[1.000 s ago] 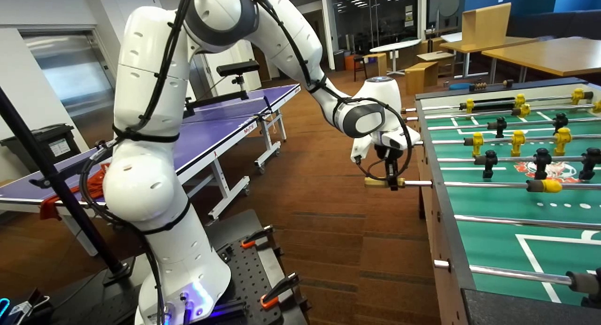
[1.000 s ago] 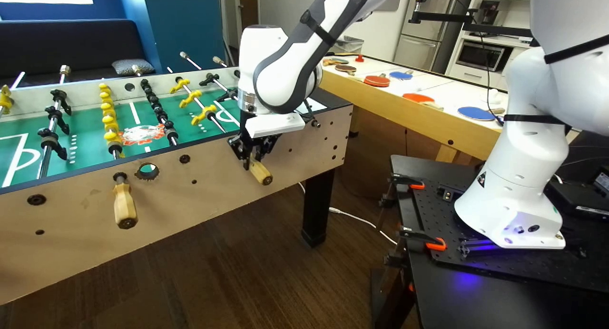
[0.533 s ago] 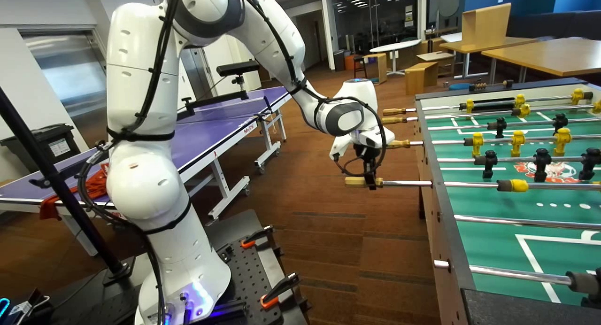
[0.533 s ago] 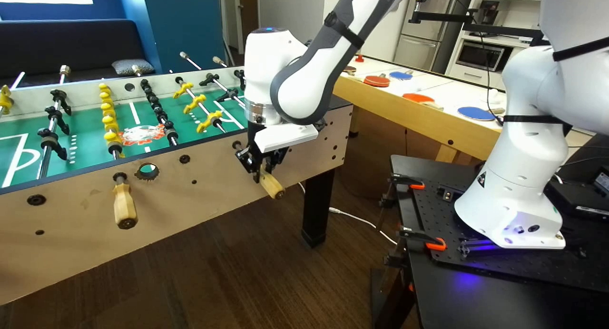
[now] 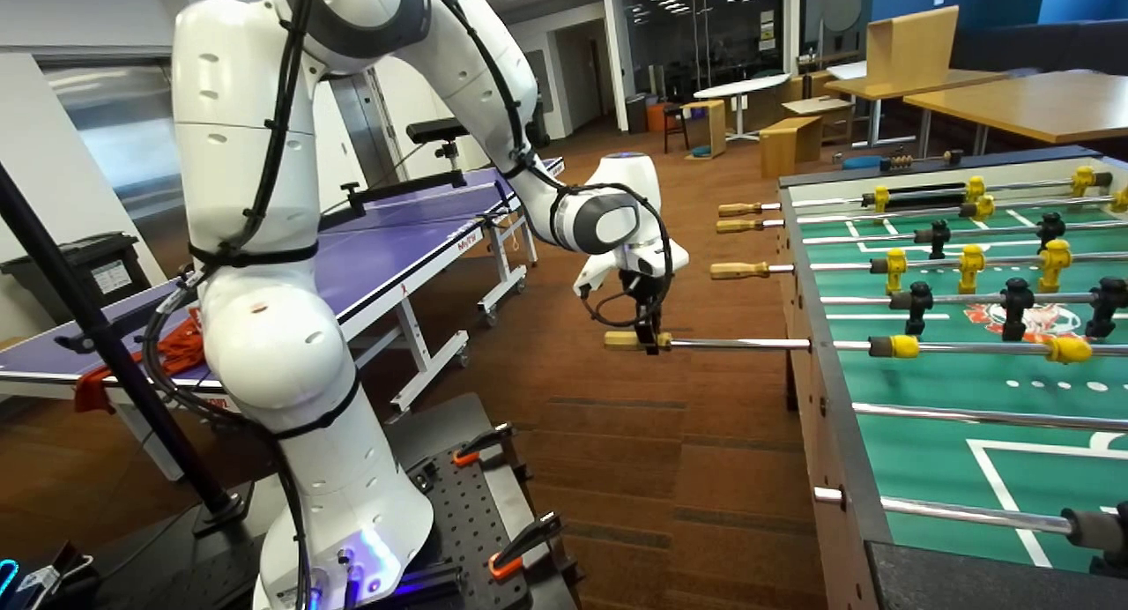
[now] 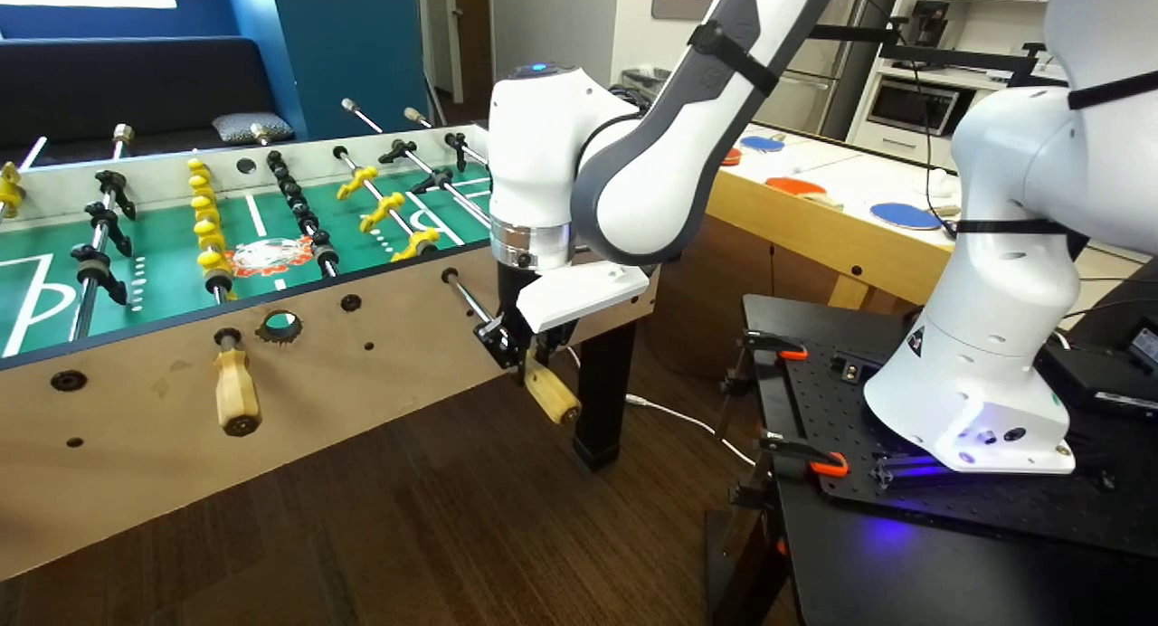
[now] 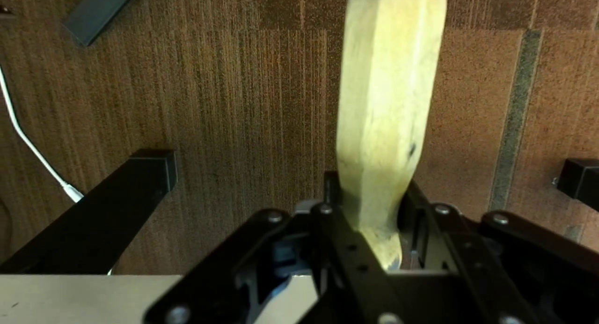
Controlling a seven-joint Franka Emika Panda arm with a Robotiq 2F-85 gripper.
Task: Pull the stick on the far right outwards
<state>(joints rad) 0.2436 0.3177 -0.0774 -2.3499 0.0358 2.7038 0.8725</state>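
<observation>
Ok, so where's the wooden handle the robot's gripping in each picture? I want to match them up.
In an exterior view, the gripped handle lies slightly right of and below centre.
In an exterior view, the gripped handle lies slightly left of and below centre.
Wrist view: the gripped handle runs right of centre, from the top edge downward.
Shared by all three: the black end effector gripping it.
</observation>
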